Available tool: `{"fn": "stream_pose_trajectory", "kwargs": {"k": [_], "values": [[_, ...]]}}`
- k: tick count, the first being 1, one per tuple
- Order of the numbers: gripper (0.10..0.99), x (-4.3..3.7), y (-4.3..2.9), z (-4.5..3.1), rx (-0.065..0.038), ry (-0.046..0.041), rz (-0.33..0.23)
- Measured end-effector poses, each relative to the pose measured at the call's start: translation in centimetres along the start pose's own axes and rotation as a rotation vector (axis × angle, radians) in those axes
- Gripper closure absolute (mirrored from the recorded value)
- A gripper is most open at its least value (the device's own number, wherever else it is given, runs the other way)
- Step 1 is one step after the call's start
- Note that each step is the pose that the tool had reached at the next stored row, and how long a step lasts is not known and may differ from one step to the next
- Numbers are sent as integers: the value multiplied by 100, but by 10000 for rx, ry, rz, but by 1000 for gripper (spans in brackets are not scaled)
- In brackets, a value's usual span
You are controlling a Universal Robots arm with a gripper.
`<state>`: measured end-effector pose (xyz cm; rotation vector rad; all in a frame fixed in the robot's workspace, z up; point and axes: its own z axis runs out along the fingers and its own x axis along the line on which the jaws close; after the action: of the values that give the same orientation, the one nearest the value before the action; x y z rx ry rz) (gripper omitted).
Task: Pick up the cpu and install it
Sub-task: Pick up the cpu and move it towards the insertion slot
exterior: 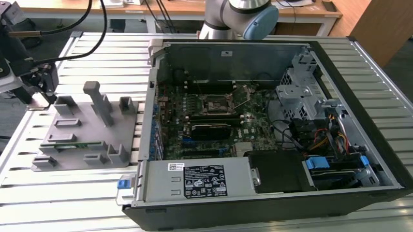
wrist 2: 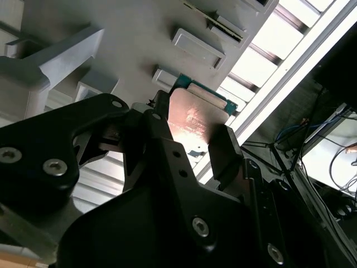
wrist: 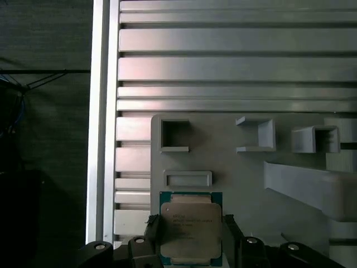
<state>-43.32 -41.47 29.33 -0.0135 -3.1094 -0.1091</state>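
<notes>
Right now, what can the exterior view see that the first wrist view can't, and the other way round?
The exterior view takes in the open computer case with its motherboard and power supply, plus the arm's base behind it. The first wrist view gives a close look at the cpu, silver top and green rim, between the fingers of the gripper. Both show the grey holder tray with its pockets and the slatted metal table under it.
</notes>
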Motion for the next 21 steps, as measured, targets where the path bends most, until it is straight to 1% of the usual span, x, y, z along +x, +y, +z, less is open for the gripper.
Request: {"fn": "stream_pose_trajectory", "kwargs": {"k": [21], "values": [[557,8,23,-254,0,-4,0]]}}
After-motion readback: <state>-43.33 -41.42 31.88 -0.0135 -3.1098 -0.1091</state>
